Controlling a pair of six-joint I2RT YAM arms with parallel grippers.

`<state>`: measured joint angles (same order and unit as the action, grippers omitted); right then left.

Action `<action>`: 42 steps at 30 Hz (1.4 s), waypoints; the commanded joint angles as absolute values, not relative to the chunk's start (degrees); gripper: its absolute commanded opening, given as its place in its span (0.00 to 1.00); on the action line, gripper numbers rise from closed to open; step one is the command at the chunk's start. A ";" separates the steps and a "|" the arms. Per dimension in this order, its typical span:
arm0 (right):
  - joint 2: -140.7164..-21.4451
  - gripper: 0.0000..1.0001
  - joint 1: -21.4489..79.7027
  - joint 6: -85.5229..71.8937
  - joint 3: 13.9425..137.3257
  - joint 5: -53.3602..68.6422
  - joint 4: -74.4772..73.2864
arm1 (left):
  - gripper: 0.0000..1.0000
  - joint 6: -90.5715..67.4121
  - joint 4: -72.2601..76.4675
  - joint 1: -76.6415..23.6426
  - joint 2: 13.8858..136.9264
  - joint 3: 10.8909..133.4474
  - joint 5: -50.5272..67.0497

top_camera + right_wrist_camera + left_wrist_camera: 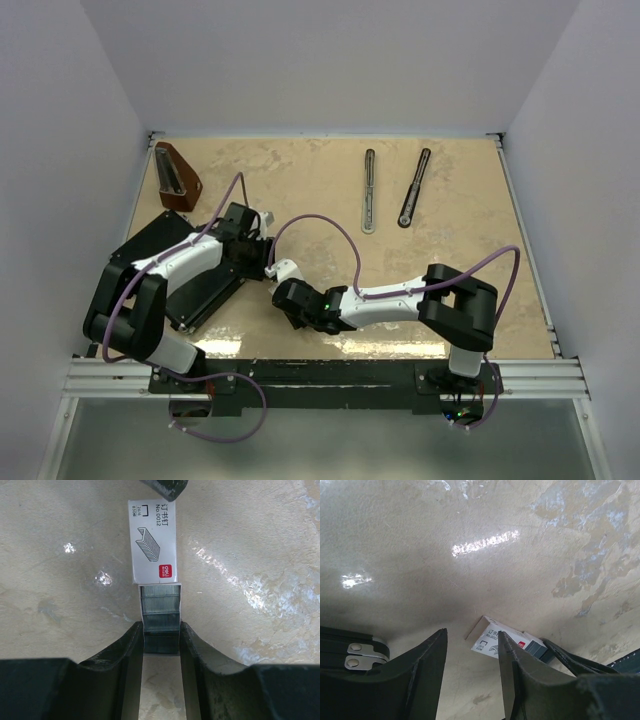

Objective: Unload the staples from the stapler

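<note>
Grey staples [160,625] stick out of the open end of a small white box [153,542]. The right gripper [160,632] has its two fingers squeezed on them, one on each side. The box lies flat on the table [300,180], near the arms.

The left gripper [472,637] is just beside the other end of the box. Its fingers are apart and hold nothing, and the box is not between them. One dark tip [165,487] sits at the far end of the box. I think it is a left finger, but I cannot tell if it touches.

The stapler [413,190] is well apart from all this, at the far side of the table. It is a long black bar with a grey metal bar [369,190] lying beside it. Neither gripper is near it.

I think the step now is sliding the staples along the box, but I cannot tell which way. To do it well, the right gripper should move in a straight line with the box, low and flat, with no twisting. The squeeze should be soft, because a strip of staples can snap into bits. The left gripper should press on the far end so the light box does not slide or turn. Going slow will help.
</note>
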<state>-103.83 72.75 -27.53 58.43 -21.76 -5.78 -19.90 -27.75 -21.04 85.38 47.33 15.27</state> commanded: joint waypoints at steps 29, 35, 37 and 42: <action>-106.00 0.33 72.95 -28.92 61.70 -21.36 -2.55 | 0.37 -19.16 -26.54 -22.76 87.71 46.76 18.11; -106.17 0.33 72.95 -27.60 61.52 -21.79 -1.41 | 0.35 -19.07 -26.54 -22.85 87.89 46.76 18.46; -106.35 0.33 72.95 -27.34 61.61 -22.15 -1.41 | 0.35 -19.07 -26.54 -22.76 87.80 46.67 18.46; -106.79 0.33 72.51 -27.16 62.14 -22.41 -1.41 | 0.34 -19.07 -26.54 -22.85 87.80 46.76 18.90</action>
